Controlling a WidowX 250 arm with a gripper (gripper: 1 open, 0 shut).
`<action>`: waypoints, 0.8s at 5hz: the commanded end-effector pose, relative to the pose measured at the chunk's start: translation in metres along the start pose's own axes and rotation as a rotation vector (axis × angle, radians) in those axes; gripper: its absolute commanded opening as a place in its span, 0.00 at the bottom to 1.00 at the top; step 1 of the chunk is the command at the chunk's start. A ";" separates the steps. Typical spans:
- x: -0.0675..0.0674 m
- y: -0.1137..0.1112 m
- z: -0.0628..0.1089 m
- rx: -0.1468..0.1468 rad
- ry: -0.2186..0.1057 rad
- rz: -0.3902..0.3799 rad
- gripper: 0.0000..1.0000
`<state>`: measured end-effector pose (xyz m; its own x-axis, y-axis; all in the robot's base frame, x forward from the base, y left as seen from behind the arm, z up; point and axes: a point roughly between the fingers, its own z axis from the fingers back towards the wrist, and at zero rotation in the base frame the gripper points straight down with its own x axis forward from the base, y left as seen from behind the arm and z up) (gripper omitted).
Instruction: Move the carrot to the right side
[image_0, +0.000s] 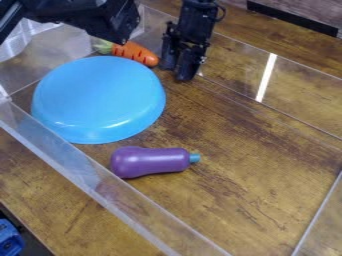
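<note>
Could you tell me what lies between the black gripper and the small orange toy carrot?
Nothing: in the camera view, the black gripper hangs just right of the small orange toy carrot, only bare wooden table between.

Setting: robot test bench, lab-type. Evidence: dark wood-grain desk (254, 150) fenced by clear plastic walls (94, 180), one running along the front-left edge, another along the far edge, a third at the right corner; glare streak from overhead light on the wall along the far edge. Props are toys, not real kitchenware: blue bowl (98, 98) upside down at the left side, purple eggplant (151, 161) near the front-left wall, orange carrot (132, 54) at the far-left corner. Black robot arm (191, 38) stands over the far edge, with black gear at the far-left corner. No home or shop furnishings visible.
</note>
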<state>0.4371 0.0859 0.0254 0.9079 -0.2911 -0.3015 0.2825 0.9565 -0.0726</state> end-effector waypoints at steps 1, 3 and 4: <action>-0.003 -0.010 0.032 0.031 -0.050 -0.013 0.00; -0.003 -0.016 0.033 0.018 -0.044 0.024 0.00; -0.002 -0.019 0.030 0.007 -0.042 0.060 0.00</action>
<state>0.4336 0.0703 0.0241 0.9126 -0.2354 -0.3343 0.2232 0.9719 -0.0749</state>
